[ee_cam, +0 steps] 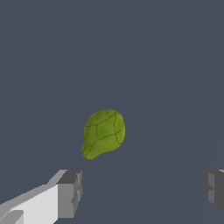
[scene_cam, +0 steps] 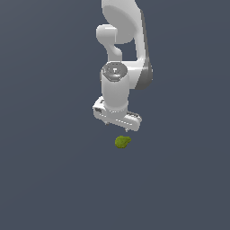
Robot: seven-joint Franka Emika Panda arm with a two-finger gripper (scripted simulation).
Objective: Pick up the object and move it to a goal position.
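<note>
The white arm (scene_cam: 122, 49) comes down from the top of the exterior view and ends in a wide white gripper (scene_cam: 119, 128) that points straight down. The gripper hangs in the air above a flat, plain slate-grey floor (scene_cam: 54, 179). Its jaws stand wide apart with nothing between them; in the wrist view the two grey fingertips (ee_cam: 70, 192) sit far from each other at the edges of the picture, and only bare floor shows in the gap.

The small olive-green lump (scene_cam: 122, 142) lies on the floor just below the gripper, not touching it. In the exterior view it sits under the gripper's body, a little toward the exterior view's right of the middle. A clear strip of grey shows between the fingertips and the lump, so the two are close but apart.

From the wrist view the lump (ee_cam: 104, 133) is roundish, with dark crack-like lines across its skin and a short stub sticking out on one side. It is much narrower than the open span of the jaws. It lies ahead of the line between the two fingertips rather than between them, closer to the finger with the white body behind it than to the other.
</note>
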